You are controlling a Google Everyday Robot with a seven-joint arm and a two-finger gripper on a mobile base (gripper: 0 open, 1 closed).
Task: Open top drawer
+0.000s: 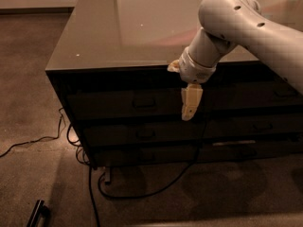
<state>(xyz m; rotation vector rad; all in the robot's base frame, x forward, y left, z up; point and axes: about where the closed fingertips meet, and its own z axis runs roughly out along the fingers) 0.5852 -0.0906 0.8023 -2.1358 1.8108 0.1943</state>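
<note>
A low, dark grey cabinet (pixel 57 79) stands on a brownish, finely speckled carpet floor (pixel 28 79). Its worktop (pixel 123 32) is flat, smooth and glossy, with soft pale reflections and a few bright pinpoints.

The top drawer (pixel 109 105) sits directly under the worktop's edge in the left-hand stack. It is a wide, shallow, flat matte front with a small rectangular pull handle (pixel 144 103) at its centre, and it lies flush with the fronts around it. Below it are the middle drawer (pixel 113 135) and the bottom drawer (pixel 123 156), each with a like handle. A matching right-hand stack (pixel 265 98) continues the cabinet face.

The arm (pixel 255 27) is rounded, smooth, off-white plastic with small dark holes. It comes in from the upper right and bends down over the worktop's front edge. It ends in a ribbed white wrist cuff (pixel 196 67). The gripper (pixel 191 103) is cream-coloured and blocky. It tapers and points downward in front of the top drawer, just to the right of the handle and at about its height. Whether it touches the drawer front cannot be told from this angle, but it is spread open.

Thin black cables (pixel 142 193) loop across the carpet beneath the cabinet, and one trails off to the left.
</note>
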